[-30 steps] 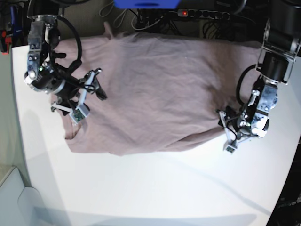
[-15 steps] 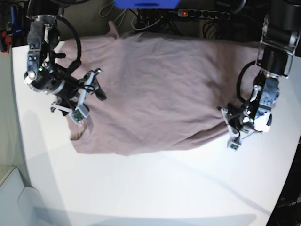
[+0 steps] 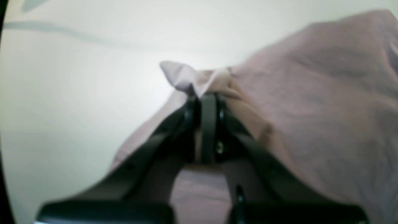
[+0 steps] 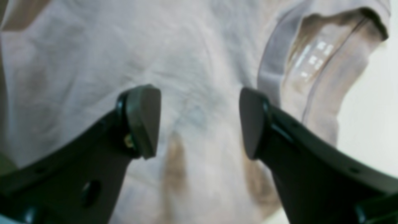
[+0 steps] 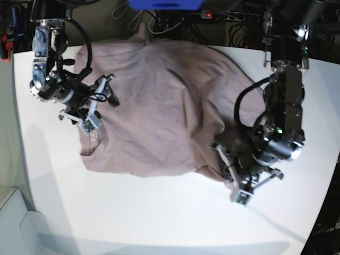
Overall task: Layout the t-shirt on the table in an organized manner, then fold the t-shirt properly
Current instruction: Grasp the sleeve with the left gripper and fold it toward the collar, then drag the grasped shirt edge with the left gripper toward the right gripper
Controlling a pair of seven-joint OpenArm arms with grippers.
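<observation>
Where the left gripper (image 3: 207, 102) meets the cloth, its jaws are pressed together on a bunched edge of the t-shirt (image 5: 159, 106), and a small pale peak of fabric pokes out just past the tips in the left wrist view; in the base view this gripper (image 5: 226, 170) sits at the shirt's lower corner on the picture's right side, the cloth gathered into a ridge there. On the opposite side the right gripper (image 4: 199, 121) stands spread, its two dark pads apart with nothing between them, hovering over wrinkled fabric (whether the pads touch the cloth cannot be told), and a sleeve opening with a stitched hem lies just beside one finger (image 4: 253, 123). From the base view that gripper (image 5: 90, 114) is over the shirt's edge near the picture's left. Beneath everything lies the table (image 5: 159, 218), flat matte white with a rounded rim, its near half bare apart from soft shadows; the shirt covers much of the far half. Beyond the far edge the room is dark, with tangled cables (image 5: 175, 24), a power strip showing a red light (image 5: 209, 15) and a blue object (image 5: 164, 4) at the top. As for the shirt, it is dusty mauve, plain, creased, and lies unevenly spread, with one corner drawn inward
</observation>
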